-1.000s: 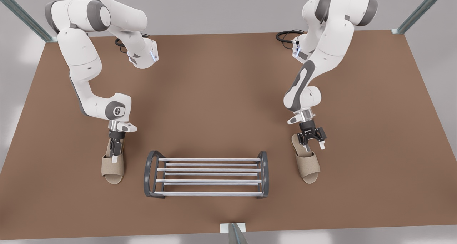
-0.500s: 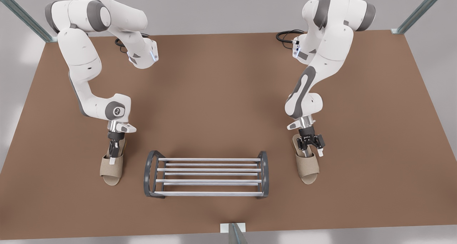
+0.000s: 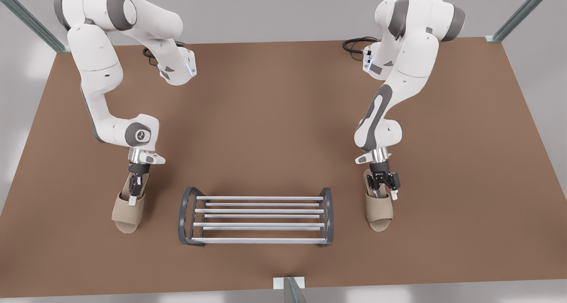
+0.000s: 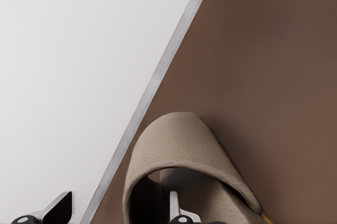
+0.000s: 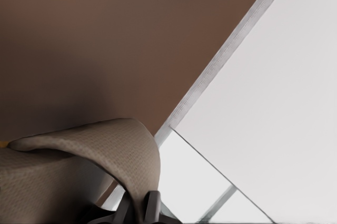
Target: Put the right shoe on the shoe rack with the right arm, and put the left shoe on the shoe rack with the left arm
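Your right gripper has its fingers clamped on the woven beige strap of the right shoe, their tips showing at the bottom edge of the wrist view. The fingers of your left gripper stand apart, one under the arched strap of the left shoe and one outside it (not touching). Both arms reach steeply down. The shoes flank the silver-barred shoe rack.

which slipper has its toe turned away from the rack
The slipper on the front view's left: its toe angles off from the rack; the other slipper points nearly straight.
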`<action>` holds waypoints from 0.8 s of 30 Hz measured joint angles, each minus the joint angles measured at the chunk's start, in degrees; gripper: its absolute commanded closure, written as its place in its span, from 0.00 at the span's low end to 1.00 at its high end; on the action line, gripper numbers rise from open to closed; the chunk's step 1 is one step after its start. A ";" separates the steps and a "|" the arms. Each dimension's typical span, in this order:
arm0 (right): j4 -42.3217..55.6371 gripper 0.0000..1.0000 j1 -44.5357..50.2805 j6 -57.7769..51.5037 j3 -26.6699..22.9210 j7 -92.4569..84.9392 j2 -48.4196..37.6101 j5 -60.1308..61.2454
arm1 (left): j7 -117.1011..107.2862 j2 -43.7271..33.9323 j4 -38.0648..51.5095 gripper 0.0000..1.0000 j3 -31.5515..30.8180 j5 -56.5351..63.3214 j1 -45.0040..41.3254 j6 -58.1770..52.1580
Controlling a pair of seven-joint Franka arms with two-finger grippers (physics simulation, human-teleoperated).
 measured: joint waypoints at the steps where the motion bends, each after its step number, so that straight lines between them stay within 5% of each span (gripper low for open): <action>1: -0.04 0.79 -0.01 0.63 0.07 -0.11 -1.76 0.00 | 0.08 0.10 0.57 0.03 0.04 0.37 0.00 0.68; 12: 3.19 0.79 4.75 15.02 6.00 5.30 -22.76 1.76 | 0.83 1.25 6.37 0.04 1.48 3.40 -0.03 9.53; 17: 4.94 0.79 7.17 20.68 10.54 7.77 -24.39 8.51 | 1.10 1.87 7.17 0.27 2.60 4.15 0.00 11.35; 24: 11.57 0.79 16.04 23.62 11.09 10.21 -19.62 17.71 | 1.31 2.45 7.47 0.40 2.72 4.53 -0.01 12.46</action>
